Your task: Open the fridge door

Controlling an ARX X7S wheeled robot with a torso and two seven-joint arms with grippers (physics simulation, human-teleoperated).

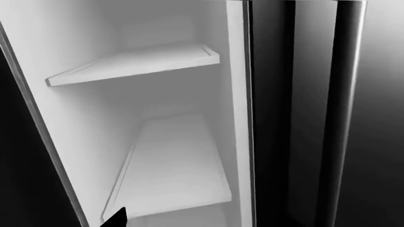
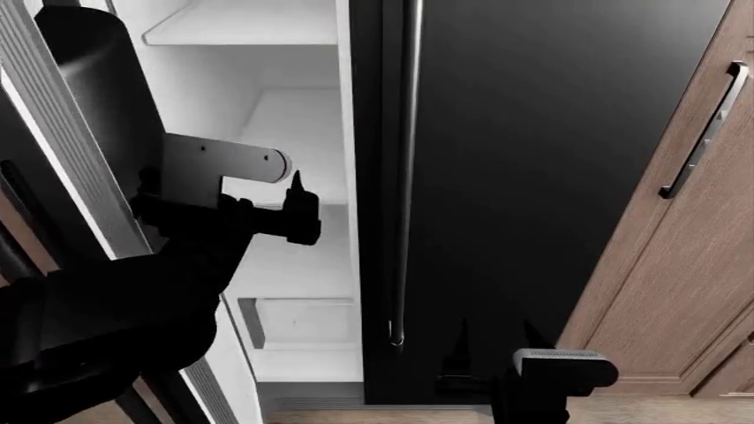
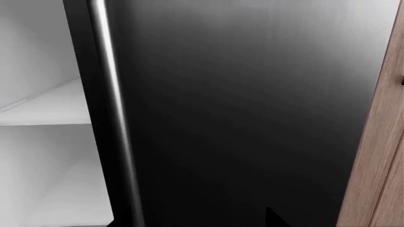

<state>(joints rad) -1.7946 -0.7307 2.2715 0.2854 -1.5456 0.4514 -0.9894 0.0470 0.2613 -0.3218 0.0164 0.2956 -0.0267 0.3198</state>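
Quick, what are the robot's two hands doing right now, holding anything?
Left gripper: holding nothing; open or shut cannot be told.
Right gripper: open, holding nothing.

We find no readable text, label, brand, number or sign anywhere; the fridge (image 2: 531, 177) and wooden cabinet (image 2: 672, 291) surfaces are unmarked.

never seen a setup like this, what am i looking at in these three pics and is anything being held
These are simulator renders from a wheeled robot with two arms. The head view looks down over both arms at a black fridge: its left door is swung open, showing white shelves, and its right door is closed. Brown wooden cabinets stand to the right. The other two pictures come from cameras near each arm's tool. The left tool hovers by the open compartment; the right tool sits low before the closed door. Neither holds anything.
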